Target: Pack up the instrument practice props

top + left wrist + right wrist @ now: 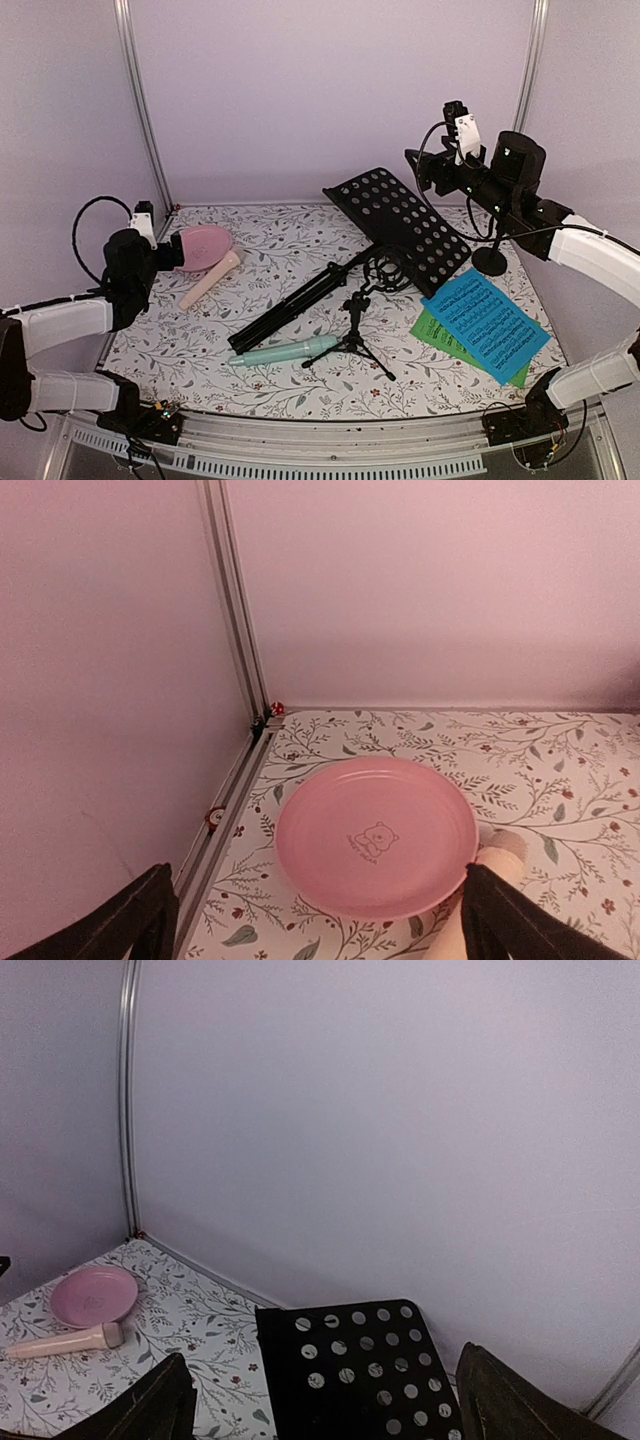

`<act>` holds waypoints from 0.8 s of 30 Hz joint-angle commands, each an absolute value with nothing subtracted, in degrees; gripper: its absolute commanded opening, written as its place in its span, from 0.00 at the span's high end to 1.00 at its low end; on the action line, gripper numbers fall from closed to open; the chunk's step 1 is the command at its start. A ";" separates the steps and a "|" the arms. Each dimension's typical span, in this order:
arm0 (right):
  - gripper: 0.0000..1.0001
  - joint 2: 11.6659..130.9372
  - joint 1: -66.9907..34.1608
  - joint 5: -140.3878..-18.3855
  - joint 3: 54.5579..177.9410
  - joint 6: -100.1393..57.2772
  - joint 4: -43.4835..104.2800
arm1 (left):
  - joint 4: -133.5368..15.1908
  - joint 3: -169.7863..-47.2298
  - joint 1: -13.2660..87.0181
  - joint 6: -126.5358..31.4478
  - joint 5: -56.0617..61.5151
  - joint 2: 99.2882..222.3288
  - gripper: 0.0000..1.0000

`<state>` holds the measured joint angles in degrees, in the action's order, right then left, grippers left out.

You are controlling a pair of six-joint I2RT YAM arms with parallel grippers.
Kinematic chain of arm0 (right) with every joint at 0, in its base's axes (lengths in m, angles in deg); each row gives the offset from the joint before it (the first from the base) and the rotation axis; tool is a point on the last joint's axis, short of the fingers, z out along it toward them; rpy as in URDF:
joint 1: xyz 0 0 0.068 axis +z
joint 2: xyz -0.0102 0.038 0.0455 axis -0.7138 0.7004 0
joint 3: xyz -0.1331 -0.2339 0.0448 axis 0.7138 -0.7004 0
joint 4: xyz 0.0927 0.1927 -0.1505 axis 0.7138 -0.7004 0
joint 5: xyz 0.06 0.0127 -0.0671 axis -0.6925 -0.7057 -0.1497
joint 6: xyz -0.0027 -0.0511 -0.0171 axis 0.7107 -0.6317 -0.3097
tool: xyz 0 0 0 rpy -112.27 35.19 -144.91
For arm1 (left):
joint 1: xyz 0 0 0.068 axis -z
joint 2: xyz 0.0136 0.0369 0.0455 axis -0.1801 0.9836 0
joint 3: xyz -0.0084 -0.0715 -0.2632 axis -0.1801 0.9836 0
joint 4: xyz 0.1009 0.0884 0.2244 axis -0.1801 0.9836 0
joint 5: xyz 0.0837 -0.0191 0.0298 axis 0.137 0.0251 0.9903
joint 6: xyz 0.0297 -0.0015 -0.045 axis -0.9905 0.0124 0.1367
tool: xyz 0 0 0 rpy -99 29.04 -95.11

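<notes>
None of the props looks packed yet; every piece I can find lies loose on the floral table (300,390), and no box or bag shows in any view.

Taking the overhead view as a clock face with the arms' bases at 6:
- The black perforated music rack (400,222) sits at about 1 o'clock, and its folded tripod legs (300,300) run down toward 7.
- The blue music sheet (487,322) lies at about 4 o'clock, on top of the green music sheet (436,336), which shows only along its edges.
- The mint microphone (285,352) lies flat near 6 o'clock, and a small black microphone tripod (355,338) stands just beside it.
- The beige microphone (210,279) lies at about 9 o'clock with its head touching the rim of a pink plate (205,248).
- A black round-based stand (490,262) stands near 3 o'clock.

The left gripper (176,252) hovers at 9 o'clock, facing the plate. Its fingers (130,920) are spread wide with nothing between them. The right gripper (420,165) hangs high over the rack at 1 o'clock. Its fingers (160,1405) are also wide apart and empty.

I judge the whole job to be ahead: gathering the sheets, microphones, tripods and rack. Each arm seems placed to start on the prop nearest it.
</notes>
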<state>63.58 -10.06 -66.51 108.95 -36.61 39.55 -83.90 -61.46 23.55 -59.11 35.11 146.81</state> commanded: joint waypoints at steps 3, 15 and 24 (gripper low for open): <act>0.04 57.83 -15.06 -58.10 89.68 -38.30 56.84 | -107.33 -53.21 20.80 -61.59 39.27 151.96 0.01; 0.01 61.16 -25.14 -49.43 65.71 -36.55 79.38 | -135.53 -48.60 18.29 -67.03 27.92 172.09 0.01; 0.01 68.16 -29.42 -49.75 61.24 -35.63 91.07 | -133.94 -49.78 12.50 -60.57 23.22 174.76 0.04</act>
<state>67.41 -28.02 -50.31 61.22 -36.41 83.46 -129.80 -49.46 13.32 -62.02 25.29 173.50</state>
